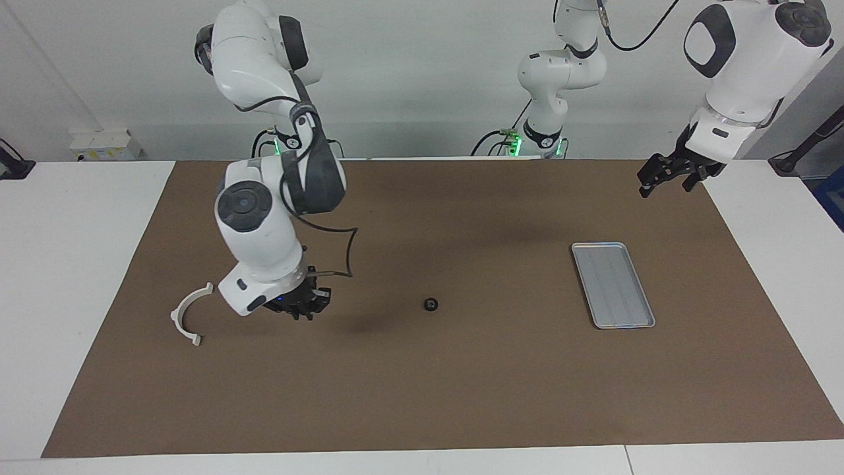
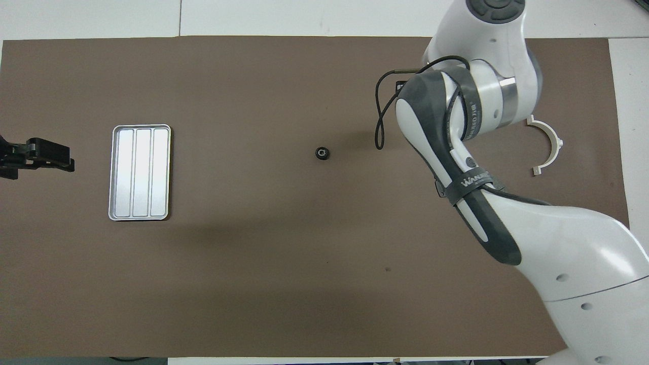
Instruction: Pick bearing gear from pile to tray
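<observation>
The bearing gear [image 1: 430,304] [image 2: 322,152], a small black round piece, lies alone on the brown mat near the table's middle. The silver ridged tray [image 1: 612,284] [image 2: 140,172] sits toward the left arm's end with nothing in it. Of the pile, the white half-ring bracket [image 1: 186,315] [image 2: 547,144] shows toward the right arm's end; the rest is hidden by the right arm. My right gripper [image 1: 302,311] hangs low over the mat between bracket and gear, most likely shut on something. My left gripper [image 1: 663,178] [image 2: 48,154] waits open, raised near the mat's edge beside the tray.
The brown mat [image 1: 461,396] covers most of the white table. The right arm's forearm and a looping black cable [image 2: 377,121] hang over the pile's area. A third white arm [image 1: 560,72] stands at the robots' end.
</observation>
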`<state>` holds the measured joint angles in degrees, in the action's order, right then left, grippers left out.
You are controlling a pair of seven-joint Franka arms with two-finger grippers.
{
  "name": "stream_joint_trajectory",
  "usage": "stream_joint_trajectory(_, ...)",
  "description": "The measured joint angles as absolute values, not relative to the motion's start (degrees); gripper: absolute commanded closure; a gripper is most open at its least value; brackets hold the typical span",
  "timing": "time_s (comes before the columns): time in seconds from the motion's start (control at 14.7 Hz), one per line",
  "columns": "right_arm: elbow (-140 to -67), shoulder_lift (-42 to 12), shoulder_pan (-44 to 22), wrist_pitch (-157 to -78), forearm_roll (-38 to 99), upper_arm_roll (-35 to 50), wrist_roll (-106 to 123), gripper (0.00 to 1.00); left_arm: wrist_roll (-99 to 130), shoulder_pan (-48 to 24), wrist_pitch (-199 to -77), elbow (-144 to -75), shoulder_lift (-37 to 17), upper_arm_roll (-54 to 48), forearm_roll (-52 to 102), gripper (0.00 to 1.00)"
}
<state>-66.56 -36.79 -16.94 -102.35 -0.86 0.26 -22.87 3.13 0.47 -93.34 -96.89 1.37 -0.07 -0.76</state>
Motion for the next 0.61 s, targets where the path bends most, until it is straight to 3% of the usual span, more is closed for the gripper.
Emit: stream_joint_trajectory(0.61, -69.2, -39.5, -23.8, -110.4, -0.9, 0.2, -33.3, 1.00, 3.1, 0.5, -93.3, -96.9, 1.4, -0.1, -0.8, 0.00)
